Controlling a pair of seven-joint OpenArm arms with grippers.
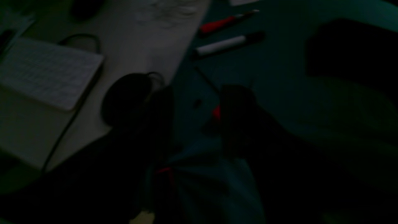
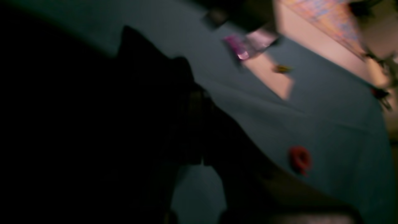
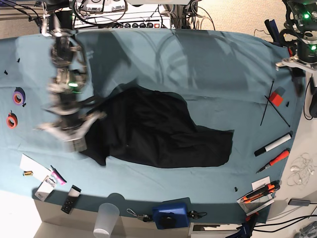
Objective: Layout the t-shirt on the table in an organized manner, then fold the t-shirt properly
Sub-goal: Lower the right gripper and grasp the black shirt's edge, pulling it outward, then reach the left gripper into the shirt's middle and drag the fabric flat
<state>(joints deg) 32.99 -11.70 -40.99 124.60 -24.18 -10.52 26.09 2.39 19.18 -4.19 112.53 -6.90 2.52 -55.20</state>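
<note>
**Pinching the shirt's edge to start spreading it**

The wide tabletop (image 3: 198, 59), draped in teal-blue cloth, carries everything. Across its middle lies the large black soft fabric t-shirt (image 3: 158, 129), crumpled into an uneven heap with its printed side hidden, one tongue reaching toward the right edge. It is far from laid out, so I judge the spreading step has barely begun.

My right pincer (image 3: 75, 141) sits at the shirt's left margin, near the tabletop's left edge. The base view is blurred there, but its jaws are closed, and in my wrist view dark cloth fills the space around them; I take it I have pinched the hem, though I cannot see the fabric between the jaws for certain. Gripping an outer edge makes sense: pulling from there draws the heap flat.

My left pincer (image 3: 297, 62) hangs by the far right corner, well apart from the shirt, jaws parted, holding nothing, keeping clear.

Small markers (image 3: 273, 144) line the right edge, tape rolls (image 3: 12, 120) the left.
</note>
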